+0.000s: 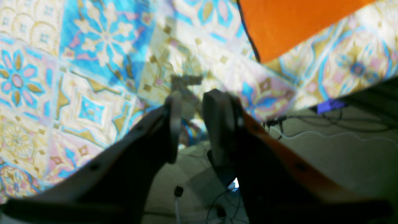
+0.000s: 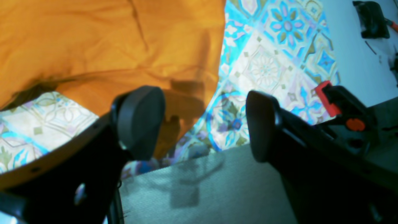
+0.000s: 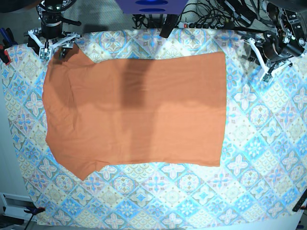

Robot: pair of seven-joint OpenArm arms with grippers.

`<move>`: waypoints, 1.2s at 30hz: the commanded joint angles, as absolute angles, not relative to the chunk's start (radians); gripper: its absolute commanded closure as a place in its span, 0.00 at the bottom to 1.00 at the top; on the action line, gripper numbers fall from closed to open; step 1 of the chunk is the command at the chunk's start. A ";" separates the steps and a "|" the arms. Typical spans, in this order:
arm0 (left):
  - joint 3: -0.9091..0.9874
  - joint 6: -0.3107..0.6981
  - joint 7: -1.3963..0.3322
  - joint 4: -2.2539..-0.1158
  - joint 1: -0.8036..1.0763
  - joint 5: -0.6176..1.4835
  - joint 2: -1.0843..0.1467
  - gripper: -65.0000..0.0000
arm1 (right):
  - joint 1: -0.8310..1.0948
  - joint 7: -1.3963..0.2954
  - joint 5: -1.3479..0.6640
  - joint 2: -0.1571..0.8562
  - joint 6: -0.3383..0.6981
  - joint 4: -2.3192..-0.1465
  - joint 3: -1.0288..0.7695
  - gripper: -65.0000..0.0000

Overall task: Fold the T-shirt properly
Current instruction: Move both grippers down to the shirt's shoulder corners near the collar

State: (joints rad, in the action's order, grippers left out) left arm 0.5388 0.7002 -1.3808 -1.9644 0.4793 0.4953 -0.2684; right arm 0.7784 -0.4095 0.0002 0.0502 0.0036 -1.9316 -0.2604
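The T-shirt (image 3: 136, 108) lies spread flat on the patterned tablecloth (image 3: 249, 158), between the two grippers. Its sleeve corner lies just under the right gripper (image 2: 203, 124), whose jaws stand wide apart and hold nothing. The left gripper (image 1: 189, 124) hangs beside the hem, clear of it, jaws slightly parted and empty.

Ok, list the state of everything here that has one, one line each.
T-shirt: spread flat on the tablecloth, not yet folded, held by neither gripper.
Tablecloth: laid out flat under the T-shirt.
Left gripper: jaws a little apart, empty, over bare tablecloth beside a corner of the T-shirt.
Right gripper: jaws wide open, empty, above the T-shirt's edge.
Red-handled clamp: clipped at the table's edge.
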 commanded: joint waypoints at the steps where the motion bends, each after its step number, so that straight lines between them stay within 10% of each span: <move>1: 0.547 0.698 -1.385 -1.977 0.481 0.501 -0.282 0.70 | 0.785 -0.389 0.004 0.059 -0.002 -1.946 -0.268 0.34; 13: 0.473 0.698 -1.383 -1.982 0.487 0.506 -0.285 0.20 | 0.782 -0.389 0.004 0.061 -0.002 -1.945 -0.269 0.34; 36: 0.479 0.698 -1.336 -1.581 0.369 0.501 -0.280 0.19 | 0.700 -0.515 -0.002 0.059 -0.002 -1.943 -0.274 0.34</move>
